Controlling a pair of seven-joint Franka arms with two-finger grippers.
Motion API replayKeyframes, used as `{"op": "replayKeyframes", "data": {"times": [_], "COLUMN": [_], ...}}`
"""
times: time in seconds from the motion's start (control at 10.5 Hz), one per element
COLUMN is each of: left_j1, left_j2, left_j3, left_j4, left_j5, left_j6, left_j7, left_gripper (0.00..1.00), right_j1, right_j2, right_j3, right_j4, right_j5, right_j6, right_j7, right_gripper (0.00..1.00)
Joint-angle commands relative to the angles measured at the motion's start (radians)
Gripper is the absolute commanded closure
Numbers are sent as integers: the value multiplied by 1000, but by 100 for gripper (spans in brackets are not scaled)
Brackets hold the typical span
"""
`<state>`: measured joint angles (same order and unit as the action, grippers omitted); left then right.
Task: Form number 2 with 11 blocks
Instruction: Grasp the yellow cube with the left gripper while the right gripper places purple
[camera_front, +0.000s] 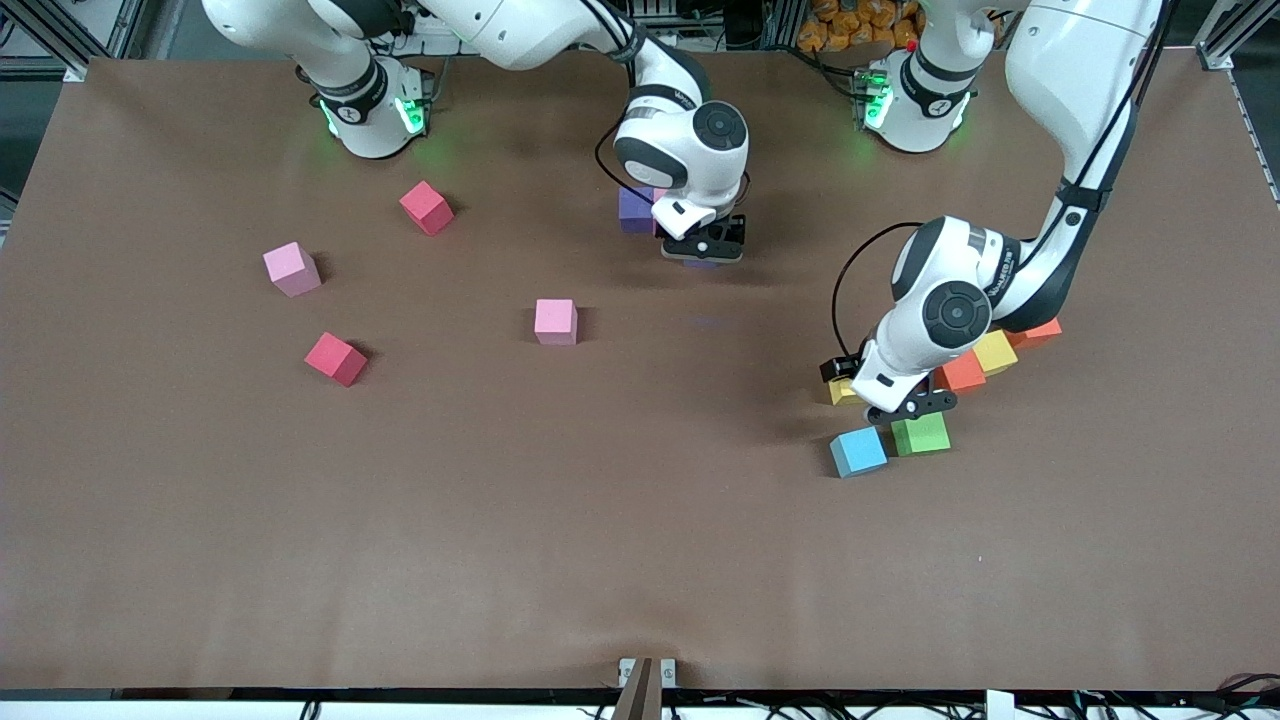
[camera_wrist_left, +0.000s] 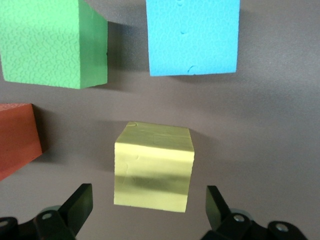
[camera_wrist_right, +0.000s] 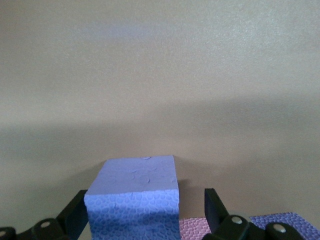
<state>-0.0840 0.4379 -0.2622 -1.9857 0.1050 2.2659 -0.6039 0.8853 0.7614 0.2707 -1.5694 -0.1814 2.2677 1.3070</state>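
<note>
The right gripper (camera_front: 703, 250) hangs low over the table (camera_front: 640, 560) near the middle of the robots' edge, its fingers (camera_wrist_right: 75, 212) spread apart with a purple-blue block (camera_wrist_right: 135, 200) sitting between them — a gap shows on one side, so the block is released, not clamped. Beside that block, the right wrist view shows the edge of a pink block (camera_wrist_right: 192, 229) and another purple block (camera_wrist_right: 285, 222); from the front camera the purple block (camera_front: 634, 209) peeks out from under the wrist. These few cubes are all that can be seen of the number 2 so far, most of it hidden by the arm.

The left gripper (camera_front: 905, 405) is down among a cluster toward the left arm's end of the table, jaws wide, with a pale yellow block (camera_wrist_left: 152, 167) between its fingertips (camera_wrist_left: 80, 205) but clear of both. Around it lie a green block (camera_front: 920, 434) and a light blue block (camera_front: 858, 452), both nearer the front camera, an orange-red block (camera_front: 963, 371) just beside the wrist, then a yellow block (camera_front: 996, 351) and another orange block (camera_front: 1036, 333) trailing toward the left arm's base.

Toward the right arm's end, well apart from each other — two red blocks (camera_front: 427, 207) (camera_front: 336, 358) and two pink ones (camera_front: 292, 269) (camera_front: 555, 321)
</note>
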Motion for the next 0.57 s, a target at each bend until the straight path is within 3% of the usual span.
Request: {"op": "replayKeyframes", "data": {"times": [0.0, 0.19, 0.48], "left_j1": [6, 7, 7], "left_j2": [41, 51, 65], "left_j3": [1, 9, 9], "left_j4": [38, 39, 57], "left_j5": [28, 99, 93], "left_j6": [-6, -2, 1], "left_j7": [13, 7, -7], "left_gripper": [0, 0, 4], "right_j1": [-5, -14, -81], "right_j2": [-56, -89, -141], "right_j3": [-2, -2, -4], "right_j4": [-18, -18, -21], "right_j5": [-7, -1, -4], "right_j6": [-4, -4, -65], "right_j7": [23, 17, -8], "right_gripper": [0, 0, 0]}}
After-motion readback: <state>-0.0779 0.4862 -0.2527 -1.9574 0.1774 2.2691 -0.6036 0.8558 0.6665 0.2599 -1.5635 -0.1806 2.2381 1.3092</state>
